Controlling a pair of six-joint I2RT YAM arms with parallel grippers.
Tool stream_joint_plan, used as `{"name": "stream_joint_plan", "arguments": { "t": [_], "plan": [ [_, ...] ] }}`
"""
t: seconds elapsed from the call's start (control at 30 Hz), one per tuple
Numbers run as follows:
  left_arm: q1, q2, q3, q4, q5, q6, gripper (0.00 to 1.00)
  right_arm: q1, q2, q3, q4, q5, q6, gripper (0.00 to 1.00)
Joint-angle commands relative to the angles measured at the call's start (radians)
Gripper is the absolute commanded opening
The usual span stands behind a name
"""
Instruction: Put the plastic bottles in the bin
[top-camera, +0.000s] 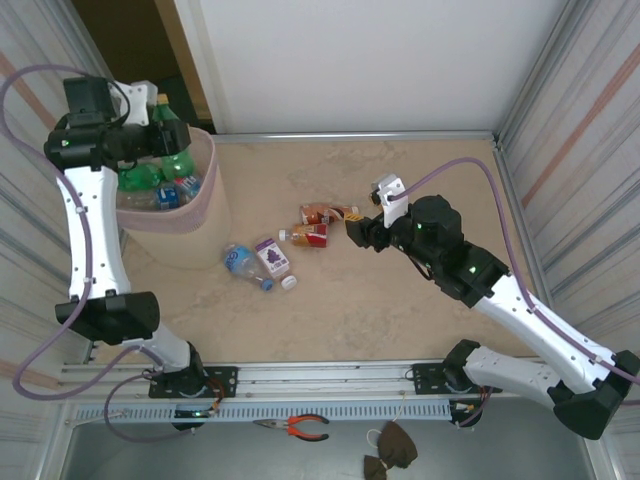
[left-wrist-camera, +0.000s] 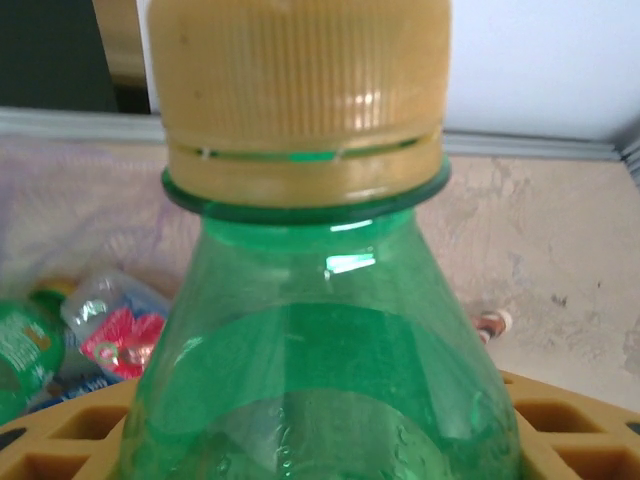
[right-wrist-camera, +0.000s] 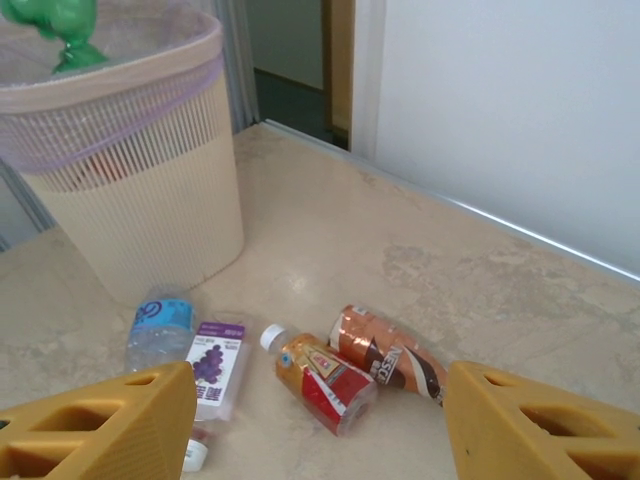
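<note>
Green bottle (left-wrist-camera: 320, 330) is clamped by left gripper (left-wrist-camera: 320, 448) over part-filled bin (top-camera: 207, 222); four bottles (top-camera: 272, 256) are left near parted, empty right gripper (right-wrist-camera: 320, 400).

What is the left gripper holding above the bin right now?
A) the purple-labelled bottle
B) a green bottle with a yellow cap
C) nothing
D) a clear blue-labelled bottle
B: the left wrist view shows the left gripper closed on a green bottle with a yellow cap, and the top view puts it over the bin.
</note>
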Motion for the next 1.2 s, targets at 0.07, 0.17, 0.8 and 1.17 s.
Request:
{"name": "stream_joint_plan", "arguments": {
  "t": [0.07, 0.17, 0.8, 1.17],
  "plan": [
    [0.009, -0.049, -0.179, -0.012, -0.001, 0.004, 0.54, -0.008, -0.001, -0.021, 0.029, -0.025, 0.022, 0.66],
    [0.012, -0.076, -0.284, 0.021, -0.011, 0.001, 0.54, -0.011, -0.013, -0.033, 0.027, -0.024, 0.023, 0.66],
    [0.1, -0.101, -0.681, 0.249, -0.033, -0.026, 0.6, -0.032, -0.035, -0.053, 0.019, -0.025, 0.035, 0.66],
    [0.102, -0.213, -0.557, 0.229, -0.051, -0.037, 0.84, -0.032, -0.038, -0.032, 0.003, -0.017, 0.036, 0.66]
  ]
}}
